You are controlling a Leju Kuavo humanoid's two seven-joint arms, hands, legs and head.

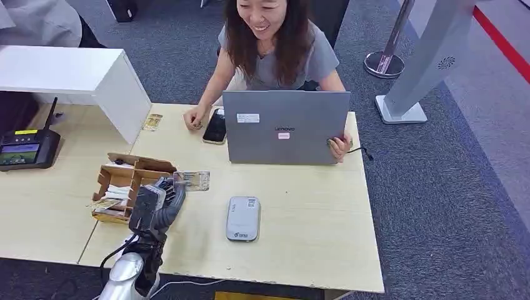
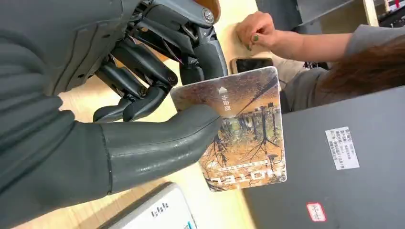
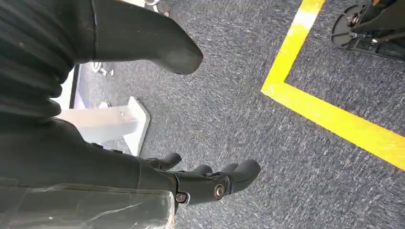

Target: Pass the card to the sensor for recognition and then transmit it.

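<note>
- L hand (image 2: 143, 119): grips card (image 2: 243, 133) btwn thumb and fingers, above table (image 1: 312, 250), near box (image 1: 128, 184), left of sensor (image 1: 243, 218).
- R hand (image 3: 191, 181): holds nothing, fingers apart, over carpet (image 3: 267, 143).
- Person (image 1: 275, 44) behind laptop (image 1: 285, 127).

My left hand (image 2: 143, 109) is dark grey, its thumb a paler grey; the card (image 2: 243, 133) it pinches bears an autumn scene of brown trees with white lettering; the sensor (image 1: 243, 218) is light grey; the laptop (image 1: 285, 127) is grey with white and pink stickers; the table (image 1: 312, 212) is pale wood; the carpet (image 3: 248, 109) carries a yellow line (image 3: 329, 114).
</note>
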